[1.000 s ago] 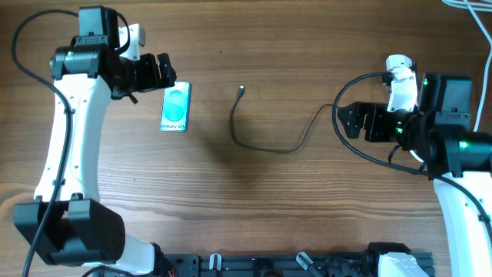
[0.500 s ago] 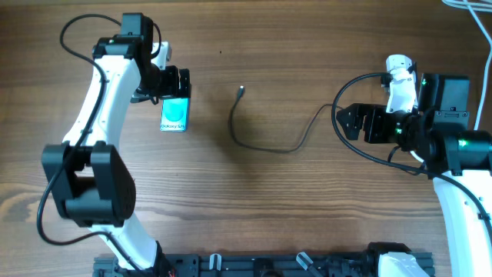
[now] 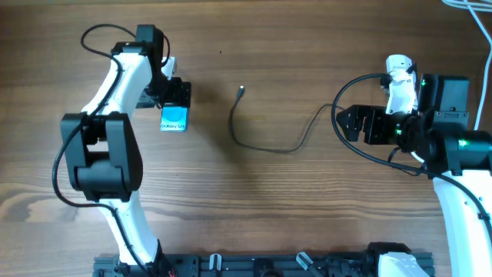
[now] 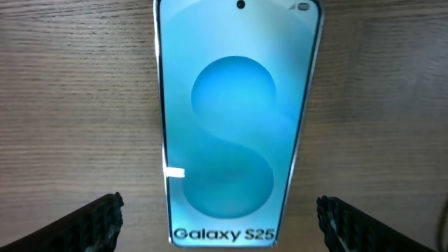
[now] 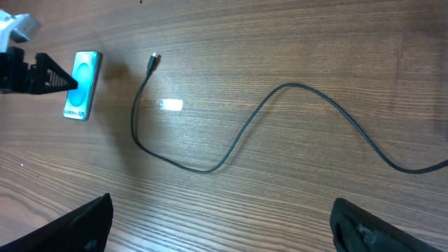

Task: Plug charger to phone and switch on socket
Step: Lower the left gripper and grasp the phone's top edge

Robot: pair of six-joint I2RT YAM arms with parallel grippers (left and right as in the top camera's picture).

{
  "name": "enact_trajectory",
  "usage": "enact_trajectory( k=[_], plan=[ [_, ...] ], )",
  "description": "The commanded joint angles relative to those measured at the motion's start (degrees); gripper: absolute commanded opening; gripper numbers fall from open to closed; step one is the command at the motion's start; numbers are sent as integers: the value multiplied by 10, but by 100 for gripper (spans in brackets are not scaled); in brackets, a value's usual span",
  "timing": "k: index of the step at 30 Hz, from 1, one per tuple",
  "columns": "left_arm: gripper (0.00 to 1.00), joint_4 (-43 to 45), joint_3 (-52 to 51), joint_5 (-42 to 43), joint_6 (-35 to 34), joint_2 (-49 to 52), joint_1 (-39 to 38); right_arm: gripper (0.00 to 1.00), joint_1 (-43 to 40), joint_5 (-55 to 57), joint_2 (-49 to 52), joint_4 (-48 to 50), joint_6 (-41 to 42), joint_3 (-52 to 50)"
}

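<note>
The phone (image 3: 174, 121) lies flat on the wooden table, screen lit turquoise, "Galaxy S25" at its near end. It fills the left wrist view (image 4: 238, 126). My left gripper (image 3: 175, 95) is open above the phone's far half, one finger on each side of the phone (image 4: 218, 206), holding nothing. The charger (image 3: 261, 148) is a thin black cable curving across the middle, plug tip (image 3: 241, 91) free, right of the phone. My right gripper (image 3: 344, 121) is open and empty (image 5: 220, 213), right of the cable's loop (image 5: 210, 168). The socket is out of view.
A white cable (image 3: 475, 17) runs along the table's top right corner. The black cable's far end leads under my right arm. The right wrist view also shows the phone (image 5: 82, 85) and the plug tip (image 5: 152, 61) far off.
My left arm has swung right and toward the phone; its gripper moved from beside the phone's far left corner to over the phone. The right arm, cable and phone have not moved.
</note>
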Motion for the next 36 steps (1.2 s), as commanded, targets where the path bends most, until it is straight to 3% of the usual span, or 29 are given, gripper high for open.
enact_trajectory(
  k=[1, 10, 36],
  plan=[
    [94, 9, 6, 25, 31, 14, -2, 100, 3, -11, 5, 0, -2, 12],
    [92, 49, 2, 24, 26, 15, -2, 100, 3, -11, 5, -10, -2, 12],
    [85, 61, -12, 19, 3, 52, -16, 100, 3, -11, 5, -12, 0, 12]
  ],
)
